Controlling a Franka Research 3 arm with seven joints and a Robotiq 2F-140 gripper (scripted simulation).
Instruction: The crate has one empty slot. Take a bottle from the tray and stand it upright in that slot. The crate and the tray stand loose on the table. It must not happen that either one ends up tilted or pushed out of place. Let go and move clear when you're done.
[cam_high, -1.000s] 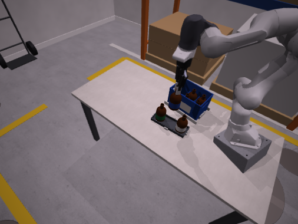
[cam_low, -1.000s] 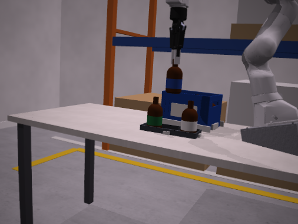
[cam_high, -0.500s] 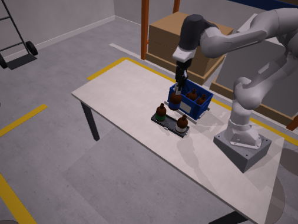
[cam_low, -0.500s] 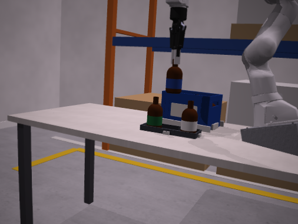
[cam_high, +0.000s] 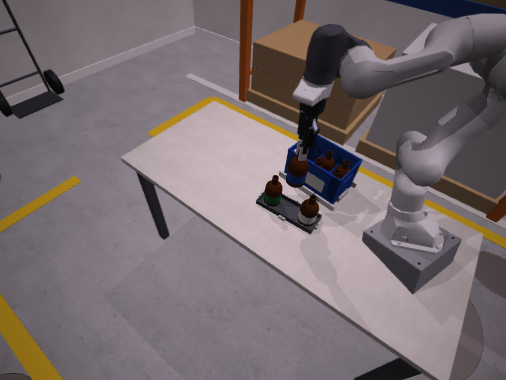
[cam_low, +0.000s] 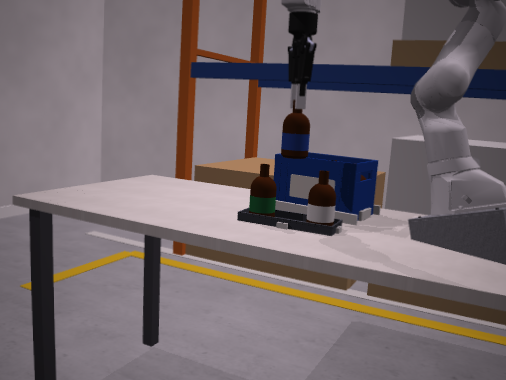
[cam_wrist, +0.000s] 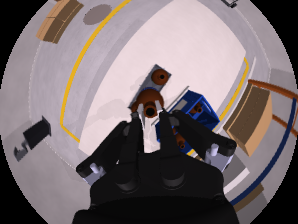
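My gripper (cam_high: 302, 151) (cam_low: 297, 104) (cam_wrist: 150, 108) is shut on the neck of a brown bottle with a blue label (cam_high: 297, 171) (cam_low: 295, 136) (cam_wrist: 147, 103). The bottle hangs upright in the air, at the near left corner of the blue crate (cam_high: 327, 188) (cam_low: 357, 186) (cam_wrist: 196, 100), its base about level with the crate's rim. The crate holds several brown bottles (cam_high: 327, 160). On the dark tray (cam_high: 289, 210) (cam_low: 292, 223) in front of the crate stand a green-labelled bottle (cam_high: 273, 191) (cam_low: 263, 191) and a white-labelled bottle (cam_high: 309, 210) (cam_low: 321, 199).
The robot base (cam_high: 411, 247) (cam_low: 462, 225) stands on the table to the right of the crate. Cardboard boxes (cam_high: 295, 60) and an orange rack post (cam_high: 244, 50) (cam_low: 187, 90) stand behind the table. The crate rests on a grey plate (cam_high: 320, 200) (cam_low: 350, 216).
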